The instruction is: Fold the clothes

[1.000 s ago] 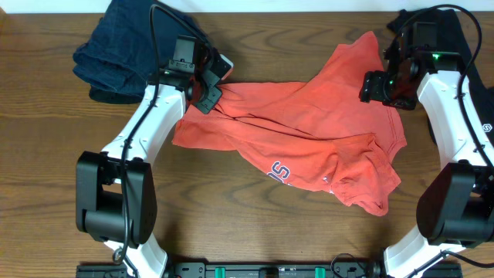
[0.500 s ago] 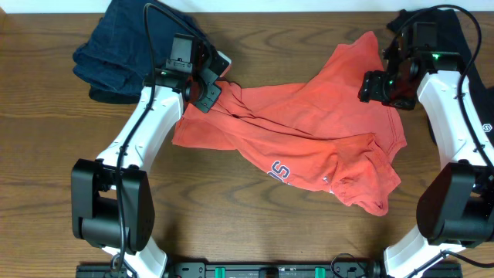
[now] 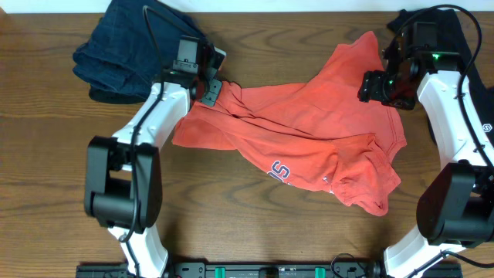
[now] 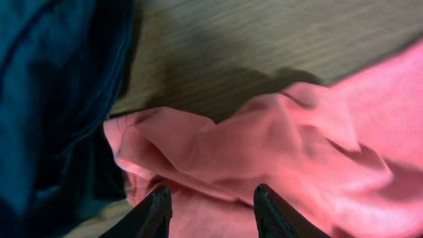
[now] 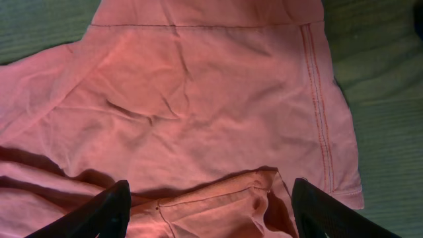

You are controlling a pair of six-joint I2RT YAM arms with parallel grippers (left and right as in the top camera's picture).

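On the counter (image 3: 46, 170): the coral-red T-shirt (image 3: 309, 131) lies crumpled and spread across the middle, part of its white-and-navy lettering showing near its lower edge.
Left claw (image 3: 210, 91): at the T-shirt's upper-left corner, just above the cloth. In the wrist view its fingers (image 4: 158, 210) stand a middling way apart over a bunched ridge of fabric, and no cloth looks pinched between them.
Right claw (image 3: 369, 86): over the T-shirt's upper-right part. In the wrist view its fingers are spread wide above a flat panel and a stitched hem, gripping nothing.
Step in hand: probably getting the T-shirt flat before any fold.
Doing it well: take a single layer at an outer corner or hem on each side, not the heaped ridge. Draw both sides outward together so the creases run out. Keep the left pull clear of the denim so that it is not dragged along.
Risk: pinching two layers would lock the twist in.
Count, T-shirts: one.
Count, other garments: one navy denim garment (image 3: 116, 54), heaped just beyond the T-shirt's upper-left corner. One dark cloth (image 3: 477, 38) is past its upper-right corner, mostly hidden by the right arm.
Count, arms and claws: two of each.
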